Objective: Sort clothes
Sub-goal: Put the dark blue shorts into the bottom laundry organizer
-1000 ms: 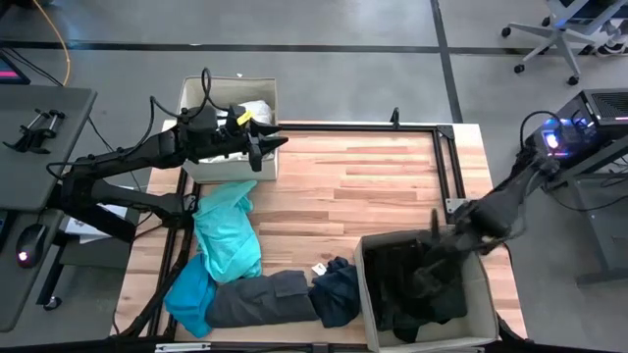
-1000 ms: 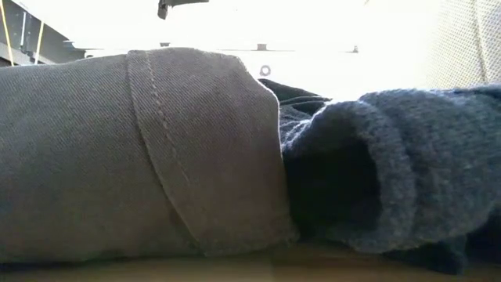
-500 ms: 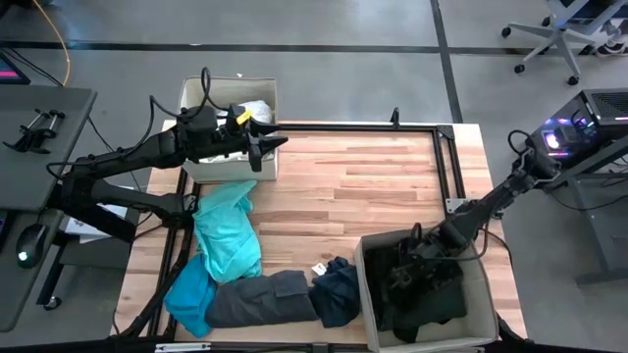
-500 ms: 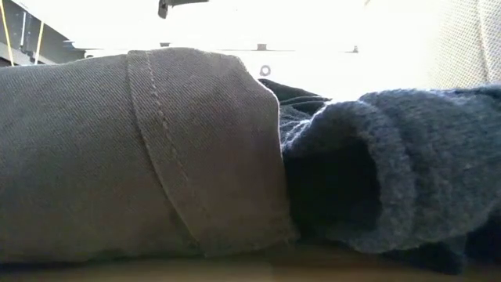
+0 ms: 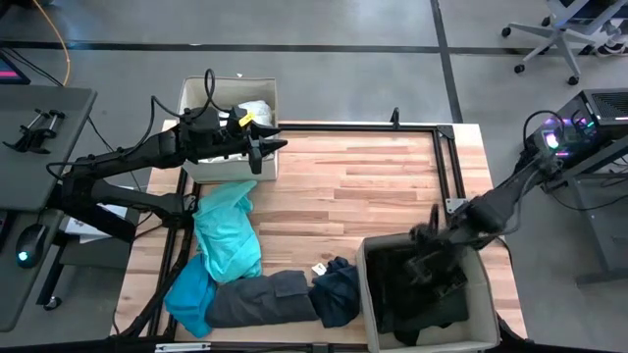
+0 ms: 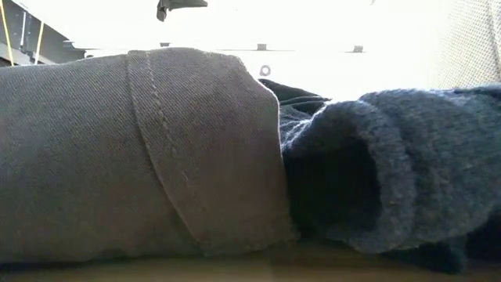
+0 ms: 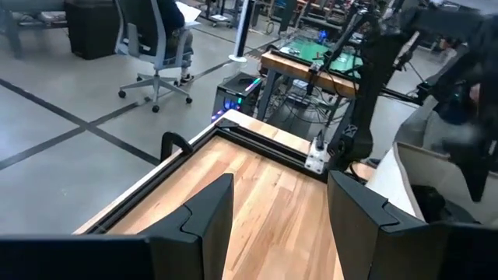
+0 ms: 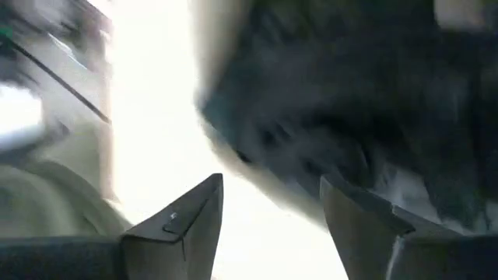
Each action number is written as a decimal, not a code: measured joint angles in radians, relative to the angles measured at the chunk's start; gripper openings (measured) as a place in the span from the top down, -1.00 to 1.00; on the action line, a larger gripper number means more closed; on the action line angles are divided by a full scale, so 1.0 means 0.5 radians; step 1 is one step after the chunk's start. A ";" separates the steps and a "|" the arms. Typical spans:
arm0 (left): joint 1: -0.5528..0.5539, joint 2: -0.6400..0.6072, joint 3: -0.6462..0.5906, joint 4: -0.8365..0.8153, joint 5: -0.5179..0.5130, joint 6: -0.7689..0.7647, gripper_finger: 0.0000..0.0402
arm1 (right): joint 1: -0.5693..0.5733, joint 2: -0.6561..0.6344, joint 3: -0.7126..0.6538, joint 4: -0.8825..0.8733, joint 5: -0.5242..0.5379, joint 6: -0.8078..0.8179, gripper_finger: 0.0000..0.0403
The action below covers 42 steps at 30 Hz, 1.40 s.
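Note:
Turquoise (image 5: 226,235) and blue (image 5: 189,291) clothes, dark grey trousers (image 5: 260,299) (image 6: 141,157) and a navy garment (image 5: 336,291) (image 6: 391,172) lie along the table's left and near edges. White clothes (image 5: 255,111) sit in the far-left beige bin (image 5: 196,93). Dark clothes (image 5: 422,299) fill the near-right beige bin (image 5: 486,294). My left gripper (image 5: 263,147) (image 7: 280,183) hangs open over the far-left bin's right rim with nothing between its fingers. My right gripper (image 5: 424,257) (image 8: 272,183) stands open just above the dark clothes in the near-right bin.
A black metal frame (image 5: 446,157) runs along the table's far and right edges. Bare wood (image 5: 353,186) lies between the two bins. Beyond the table are a desk at the left, an office chair (image 5: 559,39) and electronics (image 5: 589,118) at the right.
My right gripper has dipped deeper into the near-right bin toward its left wall, then come back up toward the table's right edge. The dark clothes stay in the bin.

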 joint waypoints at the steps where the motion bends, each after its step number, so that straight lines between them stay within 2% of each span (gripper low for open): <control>1: 0.000 0.000 0.000 0.000 0.026 0.009 0.22 | 0.000 0.001 0.074 -0.011 0.176 -0.084 -0.01; 3: 0.000 0.000 0.000 0.000 0.087 0.013 0.22 | -0.012 0.026 0.200 0.029 0.541 -0.297 -0.01; 4: -0.002 0.000 0.000 -0.001 0.114 0.013 0.22 | -0.033 0.057 0.254 0.075 0.655 -0.443 -0.01; 6: -0.009 -0.002 0.000 -0.019 0.181 0.013 0.22 | -0.110 0.144 0.344 0.186 0.723 -0.775 -0.01; 8: -0.027 -0.010 0.000 -0.060 0.229 0.012 0.22 | -0.233 0.263 0.428 0.308 0.682 -1.046 -0.01; 12: -0.090 -0.067 0.000 -0.182 0.280 -0.003 0.22 | -0.487 0.551 0.604 0.576 0.431 -1.527 -0.01; 17: -0.175 -0.174 0.000 -0.351 0.298 -0.002 0.22 | -0.723 0.935 0.861 0.637 -0.006 -1.997 -0.01; 21: -0.225 -0.262 0.000 -0.475 0.298 -0.003 0.22 | -0.799 1.240 1.004 0.624 -0.404 -2.306 -0.01; 25: -0.272 -0.338 0.000 -0.538 0.297 -0.008 0.22 | -0.782 1.526 1.097 0.470 -0.586 -2.629 -0.02; 30: -0.331 -0.386 0.000 -0.593 0.294 -0.057 0.22 | -0.752 1.809 1.142 0.172 -0.583 -2.809 -0.08; 33: -0.370 -0.393 0.000 -0.628 0.293 -0.057 0.22 | -0.745 1.922 1.144 0.148 -0.547 -2.861 -0.13; 37: -0.404 -0.386 0.000 -0.668 0.291 -0.056 0.22 | -0.726 2.067 1.147 0.152 -0.400 -2.943 -0.15; 39: -0.410 -0.381 0.000 -0.675 0.289 -0.056 0.22 | -0.705 2.141 1.147 0.144 -0.277 -2.981 -0.12; 42: -0.411 -0.380 0.000 -0.679 0.289 -0.055 0.22 | -0.674 2.219 1.157 0.111 -0.098 -2.991 0.10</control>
